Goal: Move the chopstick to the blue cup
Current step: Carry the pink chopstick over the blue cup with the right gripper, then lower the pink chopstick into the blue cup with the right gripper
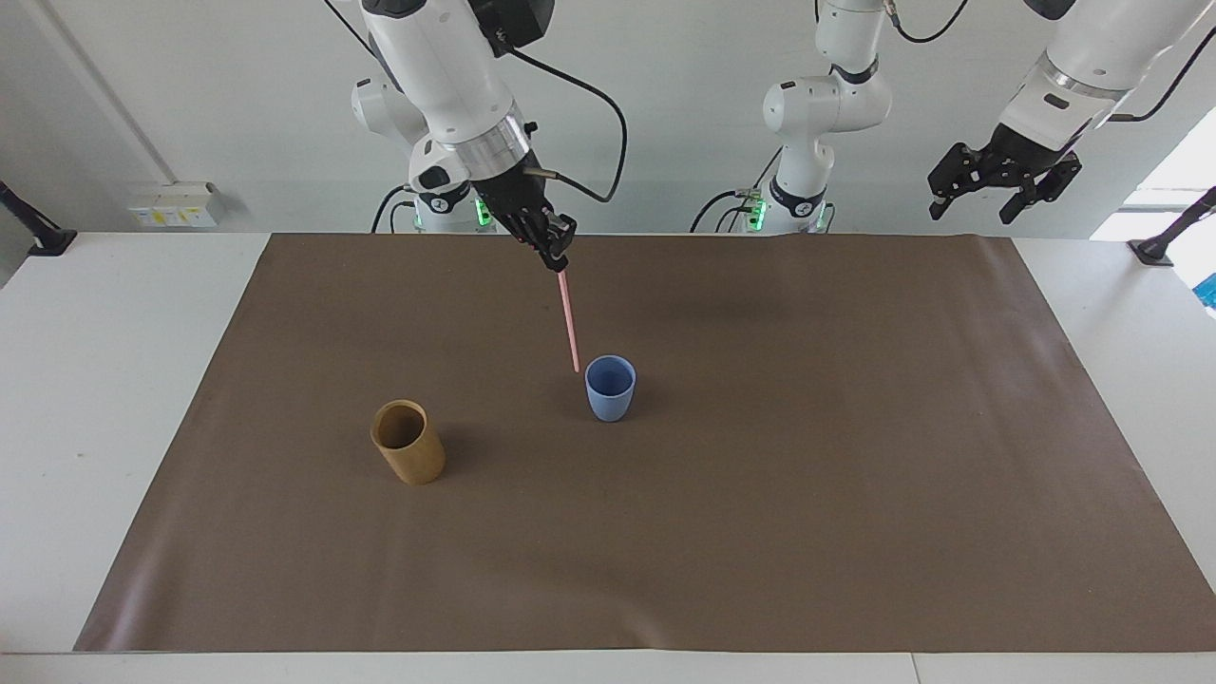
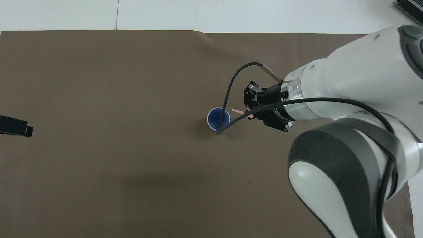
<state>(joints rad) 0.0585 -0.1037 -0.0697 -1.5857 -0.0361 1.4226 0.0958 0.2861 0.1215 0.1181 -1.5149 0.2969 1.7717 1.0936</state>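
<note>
Right tool (image 1: 556,258) clamped on pink chopstick (image 1: 569,321), raised over brown mat (image 1: 760,494) on worktop (image 1: 114,380), stick tip beside blue cup (image 1: 609,388) rim, tan holder (image 1: 408,442) toward right arm's end, left tool (image 1: 997,185) waiting aloft, fingers parted.

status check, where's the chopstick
Right end effector holds thin pale pink chopstick, tip beside small light-blue cup rim. Left end effector waits raised. Nothing blocking.

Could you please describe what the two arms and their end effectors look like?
Both arms have glossy white shells with silver wrist rings. The right end effector and left end effector are black. A black cable loops from the right wrist. Green lights glow at both bases.
</note>
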